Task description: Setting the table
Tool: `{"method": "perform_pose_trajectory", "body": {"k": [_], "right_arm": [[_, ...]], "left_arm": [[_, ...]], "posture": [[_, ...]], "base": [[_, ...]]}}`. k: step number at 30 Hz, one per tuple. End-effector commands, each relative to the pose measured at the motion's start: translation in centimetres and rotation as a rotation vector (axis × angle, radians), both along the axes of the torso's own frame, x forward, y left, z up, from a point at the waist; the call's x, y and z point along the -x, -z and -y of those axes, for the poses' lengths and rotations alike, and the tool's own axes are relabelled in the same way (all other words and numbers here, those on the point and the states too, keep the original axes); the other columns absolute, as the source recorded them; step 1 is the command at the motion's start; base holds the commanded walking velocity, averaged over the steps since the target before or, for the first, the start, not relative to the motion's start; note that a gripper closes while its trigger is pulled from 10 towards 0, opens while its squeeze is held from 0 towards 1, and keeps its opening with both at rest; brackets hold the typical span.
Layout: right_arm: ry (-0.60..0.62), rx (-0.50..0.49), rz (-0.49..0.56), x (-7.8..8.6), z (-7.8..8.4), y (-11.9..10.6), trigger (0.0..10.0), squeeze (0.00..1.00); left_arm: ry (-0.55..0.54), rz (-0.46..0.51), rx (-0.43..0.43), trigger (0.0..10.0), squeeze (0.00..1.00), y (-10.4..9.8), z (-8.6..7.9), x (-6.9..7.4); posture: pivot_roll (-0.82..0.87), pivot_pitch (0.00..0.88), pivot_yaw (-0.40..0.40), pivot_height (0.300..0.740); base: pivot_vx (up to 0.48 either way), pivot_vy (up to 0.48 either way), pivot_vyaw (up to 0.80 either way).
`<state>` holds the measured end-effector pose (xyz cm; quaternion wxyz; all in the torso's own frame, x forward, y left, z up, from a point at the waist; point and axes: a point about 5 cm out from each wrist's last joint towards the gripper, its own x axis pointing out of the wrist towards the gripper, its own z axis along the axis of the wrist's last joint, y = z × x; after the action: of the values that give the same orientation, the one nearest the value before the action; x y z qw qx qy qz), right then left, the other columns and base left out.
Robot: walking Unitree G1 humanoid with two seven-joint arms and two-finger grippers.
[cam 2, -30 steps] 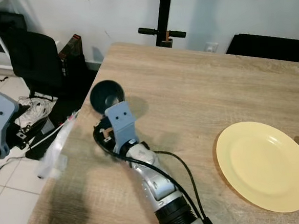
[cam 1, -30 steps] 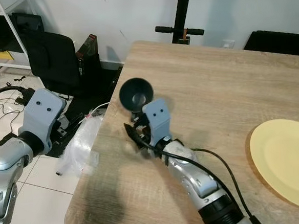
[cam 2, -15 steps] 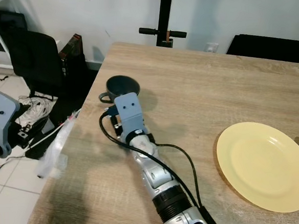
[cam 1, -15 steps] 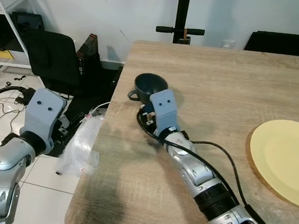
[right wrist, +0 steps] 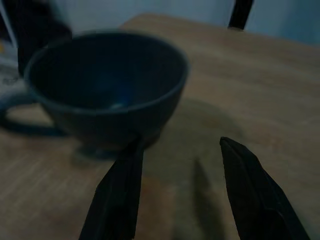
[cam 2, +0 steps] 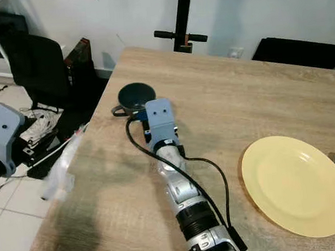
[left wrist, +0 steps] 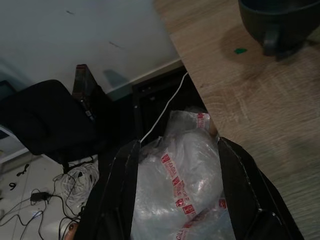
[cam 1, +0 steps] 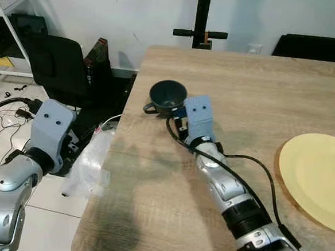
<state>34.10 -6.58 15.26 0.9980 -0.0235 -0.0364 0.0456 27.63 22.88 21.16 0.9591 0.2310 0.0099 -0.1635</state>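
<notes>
Cup (cam 1: 168, 96), dark blue, stands upright near the left edge of the wooden bench (cam 1: 251, 85), its handle toward that edge. Right hand (right wrist: 180, 192) sits just in front of the cup, fingers (right wrist: 117, 195) apart and holding nothing. Yellow plate (cam 1: 320, 178) lies well apart, on the bench's right side. Left hand (left wrist: 175, 200) hangs off the bench over a plastic bag (left wrist: 182, 180) on the floor, fingers apart.

Right gripper (right wrist: 180, 187) outstretched low, fingers parted (nothing between them); left gripper (left wrist: 177, 200) likewise spread, off aside.
</notes>
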Motion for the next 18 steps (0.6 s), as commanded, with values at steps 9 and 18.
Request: {"method": "perform_pose_trajectory", "body": {"k": [9, 18], "right_arm": [[-0.074, -0.078, 0.230, 0.4, -0.4, -4.9, 10.0, 0.00], [-0.307, 0.010, 0.175, 0.6, -5.4, -4.3, 10.0, 0.00]], "left_arm": [[0.008, -0.015, 0.000, 10.0, 0.00, 0.6, 0.4, 0.0], [0.010, -0.010, 0.004, 10.0, 0.00, 0.5, 0.6, -0.1]], "posture": [[0.09, 0.066, 0.049, 0.740], [0.10, 0.062, 0.046, 0.740]], "base": [[0.000, 0.000, 0.00], [0.000, 0.000, 0.00]]}}
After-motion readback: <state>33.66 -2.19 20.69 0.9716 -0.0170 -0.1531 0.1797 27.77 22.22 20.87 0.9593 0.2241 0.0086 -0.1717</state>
